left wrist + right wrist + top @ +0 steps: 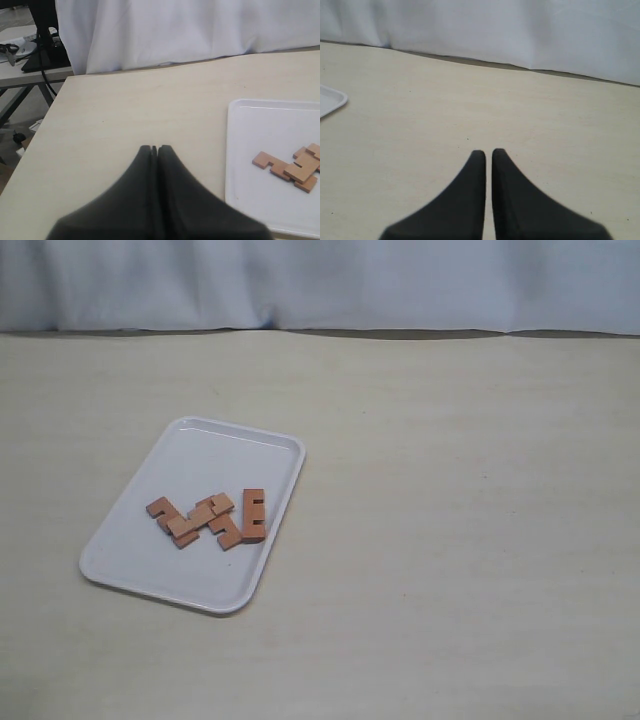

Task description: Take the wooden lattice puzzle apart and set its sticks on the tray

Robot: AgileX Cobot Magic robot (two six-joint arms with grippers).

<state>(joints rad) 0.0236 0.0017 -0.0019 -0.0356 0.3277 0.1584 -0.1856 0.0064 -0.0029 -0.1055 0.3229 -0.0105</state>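
The left gripper (154,148) fills the foreground of its wrist view with its two dark fingers pressed flat together and nothing between them. The right gripper (488,152) is all but closed too, only a sliver of table showing through, and it also holds nothing. Both hang over bare tabletop, and neither arm shows in the exterior view, which I read as a parked stance rather than a working one. Beyond the left fingers and off to one side lies the tray (250,130), flat on the pale table (450,540). The sticks (200,518) are all on it. Most lie in a loose heap crossing one another, and I cannot tell whether any remain interlocked. One lone stick (253,515) rests just beside the heap, its notched edge turned away from it. With no hash shape left, the task looks essentially done. Farthest back hangs a white cloth (320,280).
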